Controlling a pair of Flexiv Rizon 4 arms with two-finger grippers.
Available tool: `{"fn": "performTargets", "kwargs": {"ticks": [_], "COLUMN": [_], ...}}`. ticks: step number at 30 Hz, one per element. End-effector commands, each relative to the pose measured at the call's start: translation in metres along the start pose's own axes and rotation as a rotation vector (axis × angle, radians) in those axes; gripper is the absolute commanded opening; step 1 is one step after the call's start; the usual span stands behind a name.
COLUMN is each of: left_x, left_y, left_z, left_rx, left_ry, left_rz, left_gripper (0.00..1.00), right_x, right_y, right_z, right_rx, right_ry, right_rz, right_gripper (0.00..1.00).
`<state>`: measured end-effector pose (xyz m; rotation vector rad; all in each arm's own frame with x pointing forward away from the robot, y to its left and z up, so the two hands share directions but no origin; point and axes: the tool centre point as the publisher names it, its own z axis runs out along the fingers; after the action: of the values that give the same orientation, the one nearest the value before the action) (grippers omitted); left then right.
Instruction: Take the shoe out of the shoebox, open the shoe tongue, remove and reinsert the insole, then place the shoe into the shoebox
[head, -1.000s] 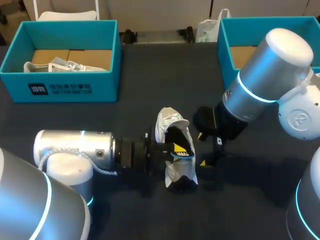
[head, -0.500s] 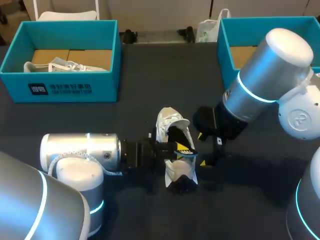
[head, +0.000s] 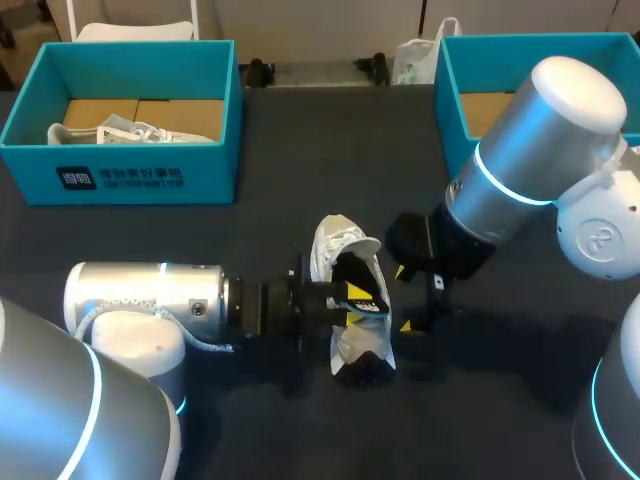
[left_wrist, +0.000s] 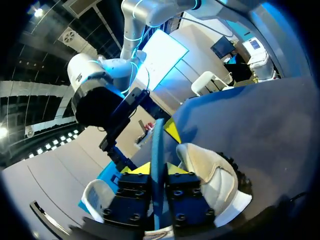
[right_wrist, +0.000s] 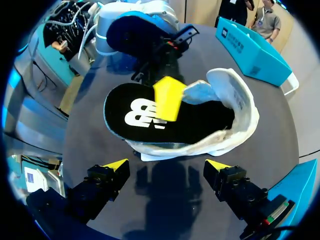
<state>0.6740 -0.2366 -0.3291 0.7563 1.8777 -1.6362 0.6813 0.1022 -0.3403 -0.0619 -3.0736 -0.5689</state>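
A white shoe (head: 340, 245) stands upright at the middle of the dark table, its opening facing up. The black insole (right_wrist: 145, 117) stands partly in it, most of its length showing. My left gripper (head: 354, 305) comes in from the left and is shut on the insole's edge; one of its yellow fingertips (right_wrist: 169, 97) lies flat on the insole's face. In the left wrist view the insole's thin edge (left_wrist: 158, 145) runs between the fingers of that gripper (left_wrist: 155, 170), with the shoe (left_wrist: 210, 175) beside them. My right gripper (right_wrist: 166, 165) hangs open just right of the shoe (right_wrist: 235, 115), touching nothing.
A teal shoebox (head: 120, 180) stands at the back left with another white shoe (head: 130, 130) inside. A second teal box (head: 450, 90) sits at the back right, behind my right arm (head: 520, 170). Bare table lies in front of the shoe.
My left arm pushed a little to the right toward the shoe, then drew back left to where it was. The shoe, the insole and the right arm stayed put.
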Motion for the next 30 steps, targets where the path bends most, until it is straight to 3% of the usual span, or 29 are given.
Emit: {"fn": "performTargets", "kwargs": {"ticks": [1,6,12,20,23,30], "left_x": [0.003,0.004,0.003,0.004,0.002,-0.002], "left_y": [-0.003,0.007,0.029,0.039,0.031,0.010], "left_z": [0.001,0.011,0.019,0.012,0.008,0.000], "left_rx": [0.004,-0.011,-0.089,-0.128,-0.134,-0.113], "left_ry": [0.005,0.012,0.021,0.022,0.012,-0.001], "left_rz": [0.012,0.060,0.085,0.047,0.036,0.020], "left_gripper": [0.00,0.00,0.00,0.00,0.36,0.44], "right_x": [0.000,0.000,0.000,0.000,0.000,0.000], "right_y": [0.000,0.000,0.000,0.000,0.000,0.000], "right_z": [0.001,0.001,0.001,0.001,0.001,0.001], "right_rx": [0.000,0.000,0.000,0.000,0.000,0.000], "right_ry": [-0.001,-0.001,-0.001,-0.001,-0.001,-0.001], "right_rz": [0.000,0.000,0.000,0.000,0.000,0.000], "right_gripper": [1.00,1.00,1.00,1.00,1.00,1.00]}}
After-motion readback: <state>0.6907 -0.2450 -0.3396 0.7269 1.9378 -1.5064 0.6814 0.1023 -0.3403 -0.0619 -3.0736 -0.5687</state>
